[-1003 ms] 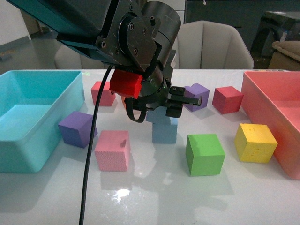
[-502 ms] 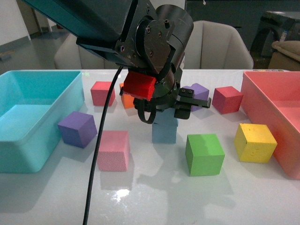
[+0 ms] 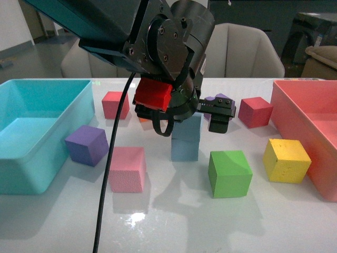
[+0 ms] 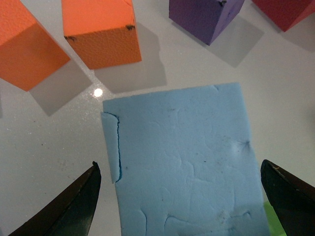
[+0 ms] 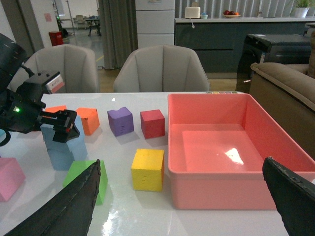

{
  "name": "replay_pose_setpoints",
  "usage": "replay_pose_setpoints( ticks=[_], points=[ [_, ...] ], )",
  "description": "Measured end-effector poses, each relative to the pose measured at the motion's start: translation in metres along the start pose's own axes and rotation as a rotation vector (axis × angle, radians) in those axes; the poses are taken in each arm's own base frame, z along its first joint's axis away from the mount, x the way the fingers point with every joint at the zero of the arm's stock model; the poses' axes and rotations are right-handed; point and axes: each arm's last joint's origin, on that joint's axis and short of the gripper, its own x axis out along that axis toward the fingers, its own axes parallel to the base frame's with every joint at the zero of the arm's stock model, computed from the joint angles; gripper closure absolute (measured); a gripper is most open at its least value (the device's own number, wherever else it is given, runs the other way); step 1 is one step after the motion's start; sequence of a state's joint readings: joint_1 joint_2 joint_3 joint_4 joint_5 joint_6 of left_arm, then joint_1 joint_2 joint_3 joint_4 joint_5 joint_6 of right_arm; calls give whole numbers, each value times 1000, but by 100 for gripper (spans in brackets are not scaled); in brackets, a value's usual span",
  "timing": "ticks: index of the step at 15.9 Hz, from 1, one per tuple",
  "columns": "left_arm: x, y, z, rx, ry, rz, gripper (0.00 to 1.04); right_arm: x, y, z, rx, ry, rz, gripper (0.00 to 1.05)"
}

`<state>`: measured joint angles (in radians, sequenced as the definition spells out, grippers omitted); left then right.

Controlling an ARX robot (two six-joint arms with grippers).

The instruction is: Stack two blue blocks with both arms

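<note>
Two pale blue blocks stand stacked in the middle of the table, the upper blue block (image 3: pixel 187 129) on the lower blue block (image 3: pixel 184 151). The right wrist view shows the stack (image 5: pixel 64 142) at its left. My left gripper (image 3: pixel 199 117), on the arm with the teal housing and red patch, is open around the upper block. In the left wrist view its fingertips (image 4: pixel 74 206) stand apart from both sides of the block's scuffed top face (image 4: pixel 182 157). My right gripper (image 5: pixel 182 206) is open and empty, off above the table's right side; it does not show in the front view.
A green cube (image 3: pixel 230 173) sits next to the stack, with a yellow cube (image 3: pixel 287 161), a pink cube (image 3: pixel 126 168) and a purple cube (image 3: pixel 87 145) around it. Behind are orange cubes (image 4: pixel 101 32), another purple cube (image 4: pixel 206 14) and red cubes (image 3: pixel 255 112). A teal bin (image 3: pixel 31 132) stands left, a pink bin (image 3: pixel 305 121) right.
My left gripper has opened off the upper blue block; its visible finger has moved right. The upper block now shows, resting on the lower one.
</note>
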<state>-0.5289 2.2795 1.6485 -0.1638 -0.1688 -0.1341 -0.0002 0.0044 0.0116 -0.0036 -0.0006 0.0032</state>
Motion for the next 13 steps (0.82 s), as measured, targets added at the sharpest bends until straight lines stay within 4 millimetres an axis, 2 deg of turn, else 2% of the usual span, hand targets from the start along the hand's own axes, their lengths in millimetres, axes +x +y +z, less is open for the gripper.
replay_pose_setpoints(
  ticks=[3,7,9,12,13],
  points=[
    [-43,-6,20,1,-144,-40,7,0,0,0,0,0,0,6],
    [-102,-21,29,60,-352,-76,7,0,0,0,0,0,0,6],
    [-144,-24,16,82,-491,-89,7,0,0,0,0,0,0,6],
    [-183,-14,-5,62,-588,-88,7,0,0,0,0,0,0,6],
    [-195,-8,-9,37,-652,-39,9,0,0,0,0,-1,0,6]
  ],
)
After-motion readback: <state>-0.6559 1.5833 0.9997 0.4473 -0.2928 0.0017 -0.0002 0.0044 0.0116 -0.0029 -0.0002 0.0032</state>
